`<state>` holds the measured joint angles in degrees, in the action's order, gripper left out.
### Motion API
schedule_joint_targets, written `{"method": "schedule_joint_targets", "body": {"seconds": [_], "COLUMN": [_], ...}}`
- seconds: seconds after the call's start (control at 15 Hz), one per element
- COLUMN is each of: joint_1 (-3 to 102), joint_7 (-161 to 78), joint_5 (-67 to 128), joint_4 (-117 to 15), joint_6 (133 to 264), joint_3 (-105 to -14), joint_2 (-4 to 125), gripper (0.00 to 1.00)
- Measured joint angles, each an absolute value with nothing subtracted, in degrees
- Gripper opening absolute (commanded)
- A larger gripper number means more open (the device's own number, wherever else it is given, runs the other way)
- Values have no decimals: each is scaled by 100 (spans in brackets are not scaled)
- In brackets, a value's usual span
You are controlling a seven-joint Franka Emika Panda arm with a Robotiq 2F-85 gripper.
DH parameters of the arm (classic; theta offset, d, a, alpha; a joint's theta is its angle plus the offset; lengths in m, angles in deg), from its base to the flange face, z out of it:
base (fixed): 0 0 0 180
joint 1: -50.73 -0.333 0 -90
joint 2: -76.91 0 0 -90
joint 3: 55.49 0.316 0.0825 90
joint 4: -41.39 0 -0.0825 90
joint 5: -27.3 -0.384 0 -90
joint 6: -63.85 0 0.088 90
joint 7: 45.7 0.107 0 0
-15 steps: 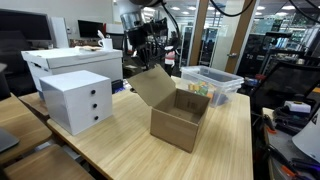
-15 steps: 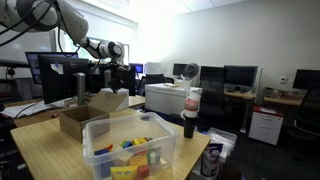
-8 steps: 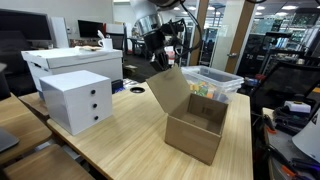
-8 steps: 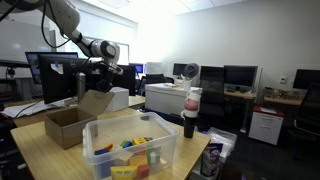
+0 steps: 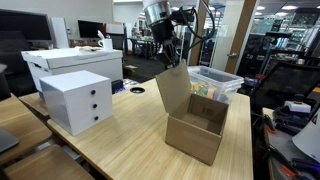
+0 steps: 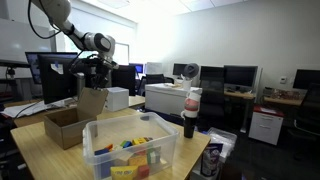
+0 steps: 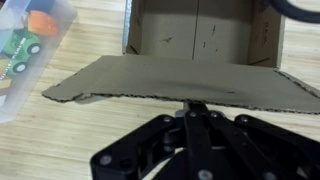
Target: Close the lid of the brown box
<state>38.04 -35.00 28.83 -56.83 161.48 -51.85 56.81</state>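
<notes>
My wrist view shows the gripper [image 7: 197, 108], jaws together, at the flat brown cardboard lid [image 7: 170, 78]; in both exterior views that lid stands upright.

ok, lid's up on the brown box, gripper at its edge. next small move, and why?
Probably tip the lid forward and down over the opening. It stands about upright above the brown box, which is open, and the gripper, looking shut, sits right at the lid's free edge in the wrist view, with the box interior beyond it.
</notes>
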Motion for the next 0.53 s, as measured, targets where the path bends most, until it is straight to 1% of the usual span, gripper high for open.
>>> {"method": "schedule_joint_targets", "body": {"seconds": [0.53], "joint_1": [3804], "joint_7": [-3392], "joint_5": [2656], "joint_4": [-6362], "joint_6": [16149], "joint_3": [-5123], "joint_2": [6073], "gripper": [1]}}
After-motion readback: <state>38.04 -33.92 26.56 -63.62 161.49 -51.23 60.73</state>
